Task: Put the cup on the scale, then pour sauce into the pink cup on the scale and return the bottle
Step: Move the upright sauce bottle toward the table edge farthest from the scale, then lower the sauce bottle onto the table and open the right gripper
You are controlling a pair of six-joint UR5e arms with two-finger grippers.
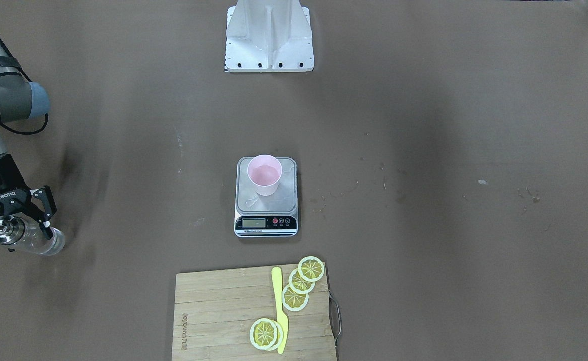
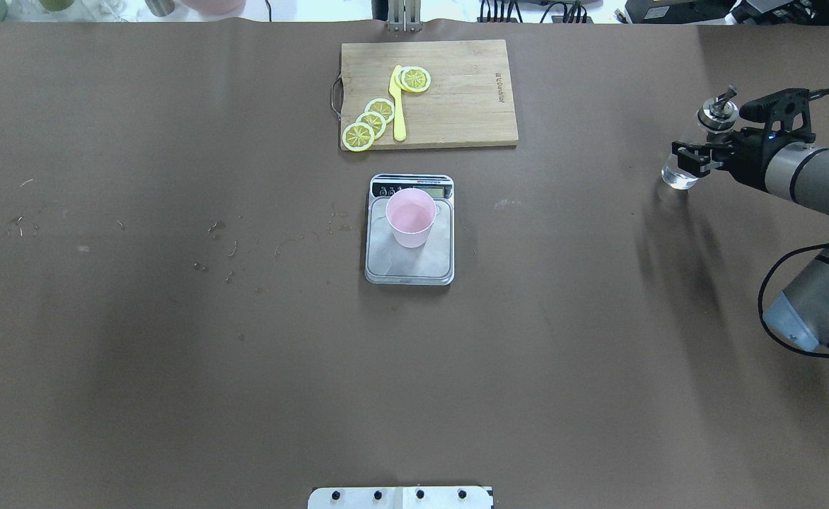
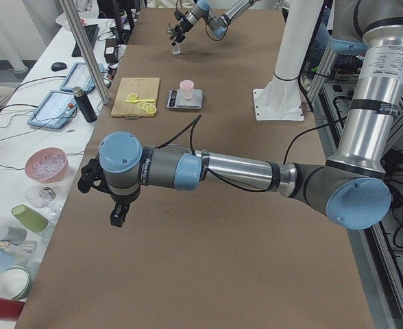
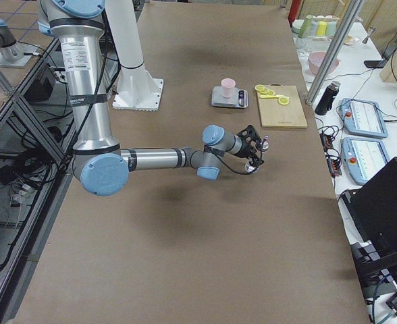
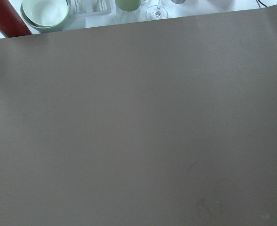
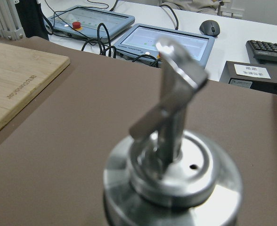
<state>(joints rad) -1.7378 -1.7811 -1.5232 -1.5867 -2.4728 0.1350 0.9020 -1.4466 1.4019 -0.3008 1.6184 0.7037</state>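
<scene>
The pink cup [image 1: 264, 174] stands upright on the steel platform of the scale [image 1: 285, 201] at the table's middle; both also show in the overhead view, the cup [image 2: 410, 215] and the scale [image 2: 385, 263]. My right gripper [image 1: 13, 231] is at the far right part of the table, shut on the clear glass bottle [image 1: 44, 243] just below its steel collar. The bottle [image 2: 680, 174] is tilted with its base at or just above the table. Its spout fills the right wrist view [image 6: 174, 117]. My left gripper [image 3: 116, 212] shows only in the exterior left view, and I cannot tell if it is open or shut.
A wooden cutting board [image 2: 471, 92] with lemon slices [image 2: 372, 121] and a yellow knife [image 2: 397, 106] lies just beyond the scale. The robot's base plate [image 1: 269, 55] is at the near edge. Small droplets [image 2: 223, 247] mark the table left of the scale.
</scene>
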